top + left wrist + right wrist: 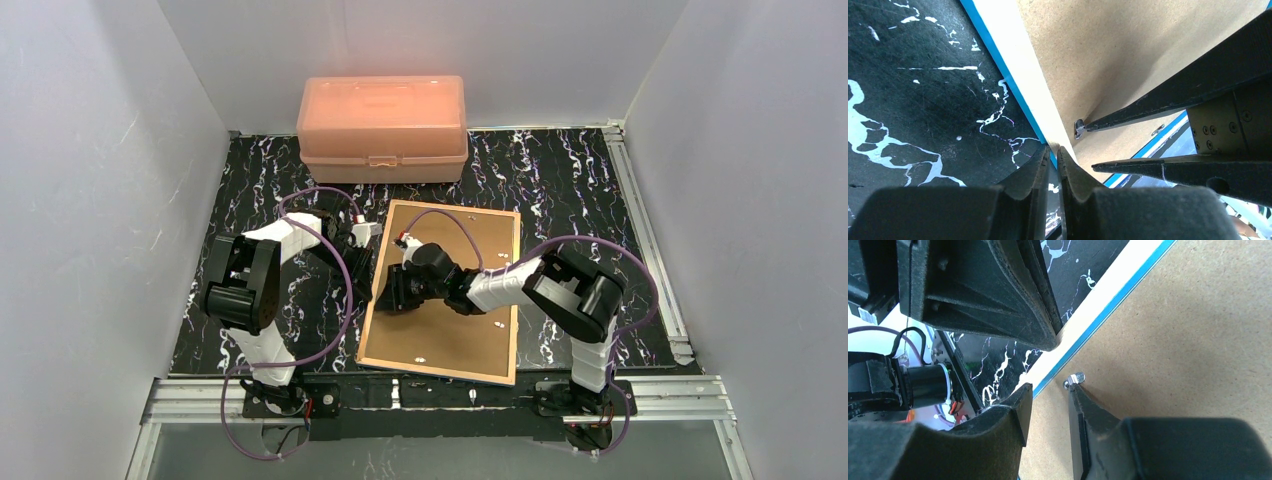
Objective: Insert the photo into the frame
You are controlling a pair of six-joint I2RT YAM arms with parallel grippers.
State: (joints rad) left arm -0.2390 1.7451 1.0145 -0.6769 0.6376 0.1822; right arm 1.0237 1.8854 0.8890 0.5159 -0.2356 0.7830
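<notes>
The frame (450,310) lies face down on the black marbled mat, brown fibreboard back up, with a blue rim showing along its left edge (1013,85). My left gripper (1054,149) is shut on that left edge (372,268). My right gripper (1049,387) is open over the backing near the same edge (392,292). One of its fingertips touches a small metal clip (1075,379) on the backing; the other hangs over the frame's rim. The photo is out of view.
A salmon-pink plastic box (382,125) stands closed at the back of the mat, just beyond the frame. White walls close in both sides. Aluminium rails run along the right (640,220) and front (450,395). Other small clips (497,323) dot the backing.
</notes>
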